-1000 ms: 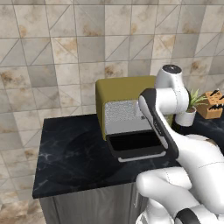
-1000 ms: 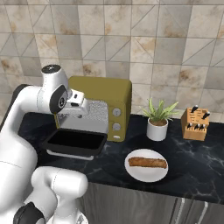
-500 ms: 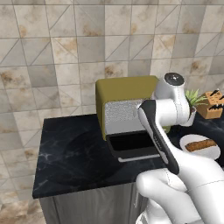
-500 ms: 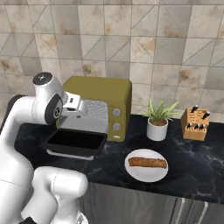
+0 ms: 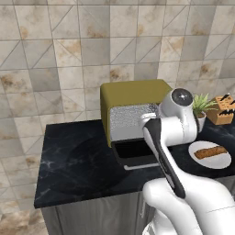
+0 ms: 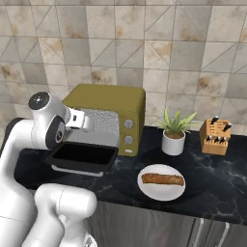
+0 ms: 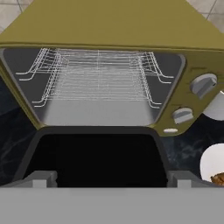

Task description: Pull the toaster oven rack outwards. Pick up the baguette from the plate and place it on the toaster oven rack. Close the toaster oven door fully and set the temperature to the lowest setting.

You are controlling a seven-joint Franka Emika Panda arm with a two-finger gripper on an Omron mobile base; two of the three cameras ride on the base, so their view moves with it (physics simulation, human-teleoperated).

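Observation:
The olive-yellow toaster oven (image 6: 108,100) stands on the dark counter with its door (image 6: 83,157) folded down flat. Inside the open cavity the silvery wire rack (image 7: 98,78) sits on its side rails. My gripper (image 7: 111,180) hovers above the lowered door (image 7: 96,159), facing the cavity. It is open, its fingertips (image 7: 42,178) wide apart with nothing between them. To the right of the oven, the orange-brown baguette (image 6: 163,179) lies on the white plate (image 6: 161,192). In the left base view the arm hides part of the oven (image 5: 133,94); the baguette (image 5: 210,151) shows on the plate (image 5: 209,160).
Two grey knobs (image 7: 202,84) (image 7: 182,115) sit on the oven's right panel. A potted plant (image 6: 174,132) and a wooden knife block (image 6: 215,136) stand behind the plate near the tiled wall. The counter's front edge runs just below the door.
The arm has folded lower and drawn the hand back a little from the oven mouth. The gripper has stayed open, and the baguette and plate have not moved.

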